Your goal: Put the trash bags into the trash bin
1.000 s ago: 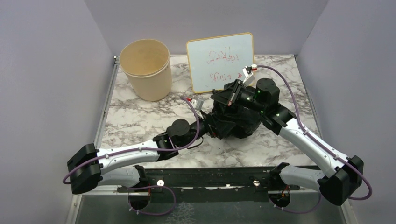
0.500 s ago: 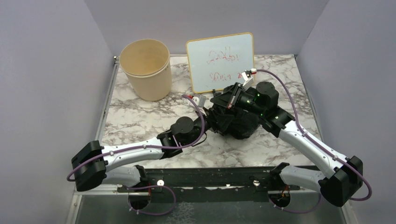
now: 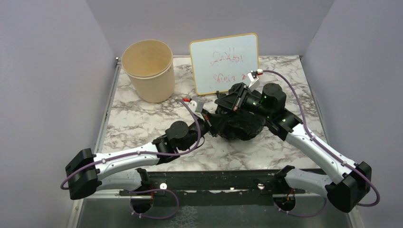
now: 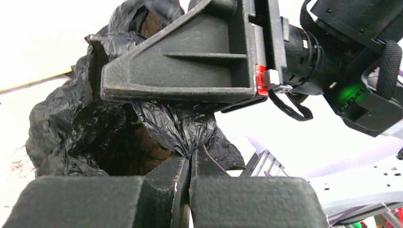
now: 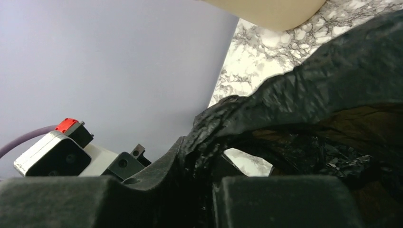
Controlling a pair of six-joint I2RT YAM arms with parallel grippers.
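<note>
The bag [image 3: 242, 127] hangs bunched above the marble table [image 3: 142, 118], right of centre, just near of the whiteboard [image 3: 224, 64] and between the two grippers. The bin [image 3: 148, 71] stands upright at the far left, well apart from the bag. The whiteboard, with red writing, stands just right of the bin.

The left gripper [image 4: 191, 164] reaches in from the near left. Its jaws are pressed together on a thin twisted fold of the bag, and the left wrist view shows the plastic pinched right at the fingertips. From there the fold rises to the underside of the right gripper [image 5: 210, 187], which sits close above.

The right gripper comes in from the near right and rests at the far top of the bag. In the right wrist view a ridge of the bag's rim runs down into the narrow gap between its fingers, which are opening to let go of the bag. Past that ridge the bag gapes open, its inside dark and brownish.
</note>
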